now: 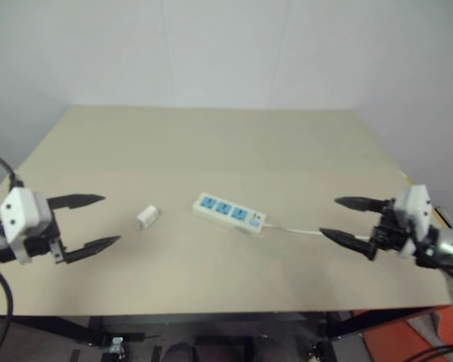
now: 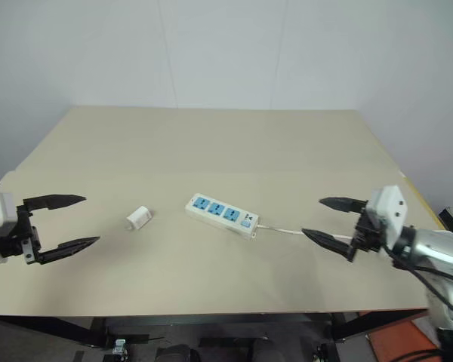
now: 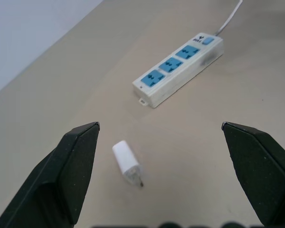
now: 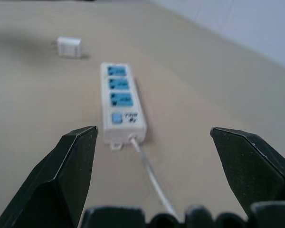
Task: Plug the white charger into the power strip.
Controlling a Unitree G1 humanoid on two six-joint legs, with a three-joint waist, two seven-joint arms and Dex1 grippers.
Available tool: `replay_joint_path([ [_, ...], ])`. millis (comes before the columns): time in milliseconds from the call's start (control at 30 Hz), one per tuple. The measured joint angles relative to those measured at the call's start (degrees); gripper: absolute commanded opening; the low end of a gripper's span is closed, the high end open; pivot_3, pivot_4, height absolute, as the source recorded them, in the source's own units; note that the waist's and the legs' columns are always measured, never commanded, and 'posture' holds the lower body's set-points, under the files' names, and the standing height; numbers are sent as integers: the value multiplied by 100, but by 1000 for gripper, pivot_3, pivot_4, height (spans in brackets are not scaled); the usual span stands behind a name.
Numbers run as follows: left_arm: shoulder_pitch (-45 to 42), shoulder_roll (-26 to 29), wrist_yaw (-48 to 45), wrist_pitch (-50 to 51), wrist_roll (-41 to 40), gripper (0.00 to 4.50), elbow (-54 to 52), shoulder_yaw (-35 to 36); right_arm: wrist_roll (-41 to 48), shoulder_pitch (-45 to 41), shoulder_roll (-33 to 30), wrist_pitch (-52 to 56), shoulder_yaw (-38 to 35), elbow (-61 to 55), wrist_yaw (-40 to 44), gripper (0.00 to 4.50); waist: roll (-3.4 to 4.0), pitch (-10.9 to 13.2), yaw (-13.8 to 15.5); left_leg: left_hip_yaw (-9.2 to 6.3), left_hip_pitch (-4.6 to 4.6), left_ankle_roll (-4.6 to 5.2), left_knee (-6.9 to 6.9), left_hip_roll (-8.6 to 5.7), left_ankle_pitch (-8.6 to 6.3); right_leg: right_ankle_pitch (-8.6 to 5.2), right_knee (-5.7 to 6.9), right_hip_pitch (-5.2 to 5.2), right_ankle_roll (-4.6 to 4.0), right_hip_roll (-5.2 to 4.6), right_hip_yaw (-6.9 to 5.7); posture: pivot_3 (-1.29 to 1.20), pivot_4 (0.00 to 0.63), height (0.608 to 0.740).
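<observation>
Near the middle of the beige table (image 1: 211, 143), the power strip (image 1: 229, 213) lies flat, its three blue sockets facing up and its switch end pointing toward four o'clock. From that end its thin white cord (image 1: 298, 231) trails off toward three o'clock, running toward the right gripper. Just beside the strip, at its nine o'clock and not touching it, the white charger (image 1: 147, 217) lies on its side on the tabletop; the left wrist view shows its metal prongs pointing away from the strip.

Over at the table's eight o'clock, the left gripper (image 1: 93, 222) hovers with its two black fingers spread wide, nothing between them, aimed toward the charger. Across at four o'clock, the right gripper (image 1: 350, 219) hovers as well, fingers parted and empty, facing the strip's switch end with the cord lying on the table below it. Both grippers sit well apart from the charger and the strip.
</observation>
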Motion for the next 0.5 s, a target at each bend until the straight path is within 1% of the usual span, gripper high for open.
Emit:
replay_joint_path([
  [100,-199,-6,-18,-9,-4,4500,73,-212,-298,-381,505,-396,448,509,-108,4463,2,1,-7,1,-8,0,-1,-1,0,19,0,-8,-33,1,0,0,150,740],
  [300,-500,-7,-102,-20,-7,4500,249,-452,-650,-1406,1474,-1168,1010,1831,-201,4463,3,2,-33,2,-11,1,-3,1,0,21,1,-12,-36,4,0,0,150,740],
  [500,-557,-7,-169,-8,-107,4500,267,-472,-924,-2058,2030,-1817,1390,3205,-6,4463,6,4,-16,0,-17,1,-4,1,0,21,1,-16,-36,1,-5,0,150,740],
])
